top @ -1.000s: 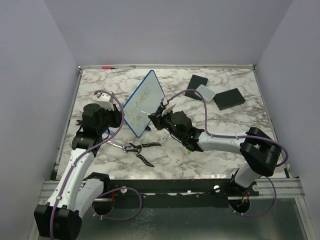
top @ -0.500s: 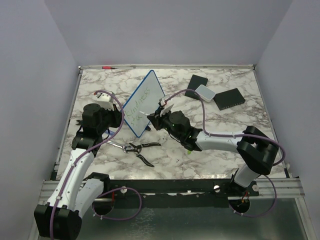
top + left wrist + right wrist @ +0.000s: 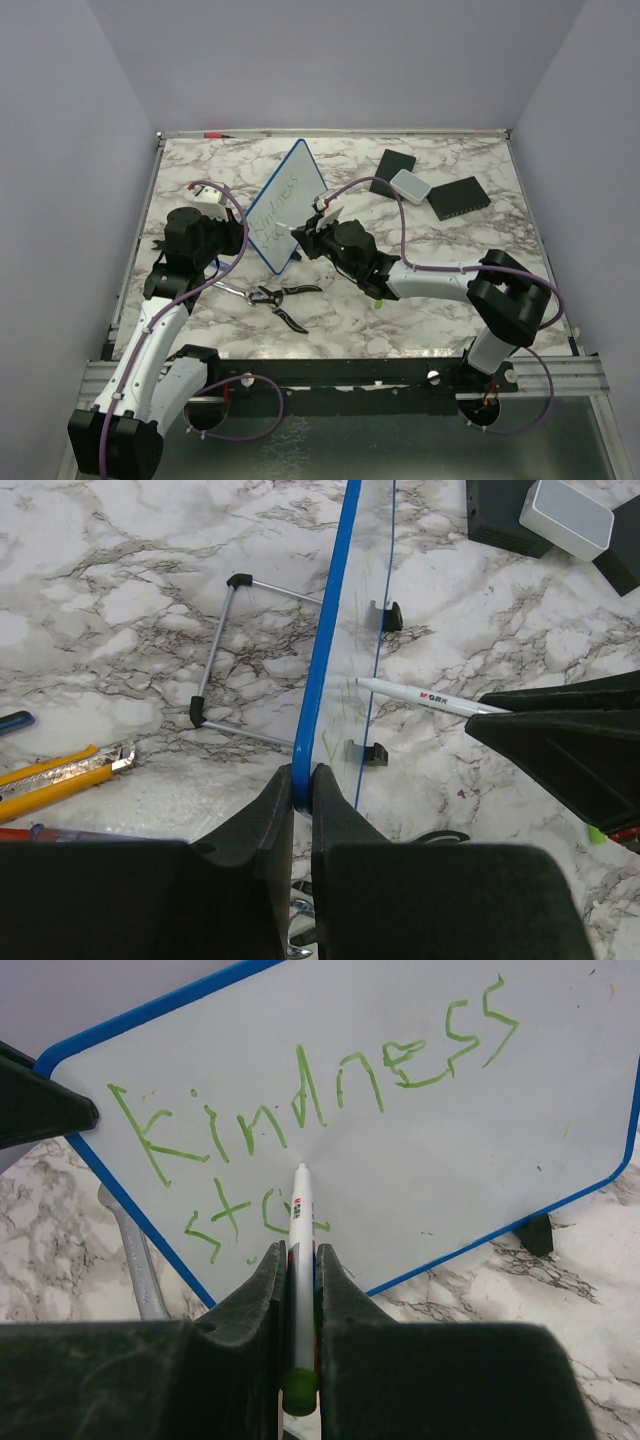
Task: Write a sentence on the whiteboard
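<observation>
Two green lines of the sentence [image 3: 320, 1100] marked the whiteboard [image 3: 480, 1150]. The left gripper [image 3: 302, 780] pinched its blue frame; the right gripper [image 3: 300, 1252] clamped a white pen [image 3: 302, 1205], tip against the board.

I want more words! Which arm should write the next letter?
Right. The right gripper holds the marker, tip at the whiteboard by the sentence; the left gripper only pinches the board's blue edge.

Marble table [image 3: 450, 290] with pliers [image 3: 280, 297], two black pads [image 3: 460, 197], red pen [image 3: 215, 134], whiteboard [image 3: 290, 200] on its stand.
</observation>
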You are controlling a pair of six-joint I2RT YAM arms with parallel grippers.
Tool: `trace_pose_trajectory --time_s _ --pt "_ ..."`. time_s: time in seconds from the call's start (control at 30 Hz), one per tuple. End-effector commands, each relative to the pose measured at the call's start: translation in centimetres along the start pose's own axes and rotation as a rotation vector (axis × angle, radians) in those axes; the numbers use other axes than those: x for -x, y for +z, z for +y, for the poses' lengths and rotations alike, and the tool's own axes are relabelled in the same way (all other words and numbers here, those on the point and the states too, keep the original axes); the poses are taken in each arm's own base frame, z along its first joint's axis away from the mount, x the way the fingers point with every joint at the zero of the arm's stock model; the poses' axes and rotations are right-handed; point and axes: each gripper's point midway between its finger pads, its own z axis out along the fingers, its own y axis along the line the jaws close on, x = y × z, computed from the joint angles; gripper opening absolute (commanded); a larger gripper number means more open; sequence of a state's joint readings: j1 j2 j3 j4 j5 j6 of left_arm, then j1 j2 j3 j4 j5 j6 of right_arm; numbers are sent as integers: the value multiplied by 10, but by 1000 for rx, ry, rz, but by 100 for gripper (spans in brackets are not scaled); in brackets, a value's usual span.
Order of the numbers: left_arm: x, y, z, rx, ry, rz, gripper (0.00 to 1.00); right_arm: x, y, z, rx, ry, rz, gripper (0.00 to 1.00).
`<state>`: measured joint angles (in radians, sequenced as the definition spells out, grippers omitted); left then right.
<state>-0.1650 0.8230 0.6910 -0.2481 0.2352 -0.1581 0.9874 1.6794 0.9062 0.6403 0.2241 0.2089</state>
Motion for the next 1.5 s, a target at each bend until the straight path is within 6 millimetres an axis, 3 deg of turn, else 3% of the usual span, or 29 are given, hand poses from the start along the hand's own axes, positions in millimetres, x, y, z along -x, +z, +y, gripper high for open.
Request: trace_pose_trajectory --time_s 0.0,1.07,1.3,1.47 --pt "-4 -1 -1 -7 15 9 3 -3 7 3 2 -14 11 1" --pt "-4 -1 -1 -7 16 8 0 -49 -1 -10 -43 5 115 1" --pt "-4 -1 -1 -7 15 9 0 -48 0 -11 -47 5 113 1" --pt "-4 0 -1 -6 15 9 0 -34 2 -7 -37 5 82 1"
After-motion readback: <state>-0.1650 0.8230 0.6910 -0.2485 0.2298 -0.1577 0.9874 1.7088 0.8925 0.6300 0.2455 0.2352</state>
